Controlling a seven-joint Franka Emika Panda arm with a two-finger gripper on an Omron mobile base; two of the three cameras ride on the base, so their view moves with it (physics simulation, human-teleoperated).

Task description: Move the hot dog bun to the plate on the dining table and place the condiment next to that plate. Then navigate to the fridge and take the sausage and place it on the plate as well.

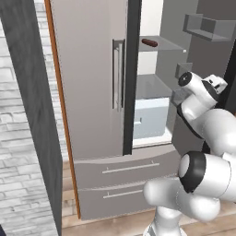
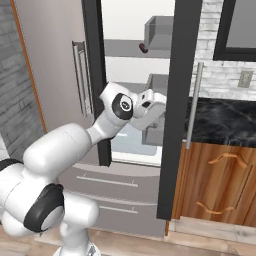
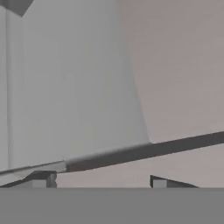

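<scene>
Grey fridge [image 1: 92,92] open, sausage [image 1: 149,43] on upper shelf. Gripper [image 3: 103,181] inside fridge, fingers apart, grasping nothing.

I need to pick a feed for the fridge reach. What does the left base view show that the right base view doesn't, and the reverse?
Left base view alone: the sausage lying full length on an upper fridge shelf, and a pale bin below. Right base view alone: a black marble counter over wooden cabinets, with only the sausage's end visible. Both: the open fridge, its drawers, and the arm reaching inside.
</scene>
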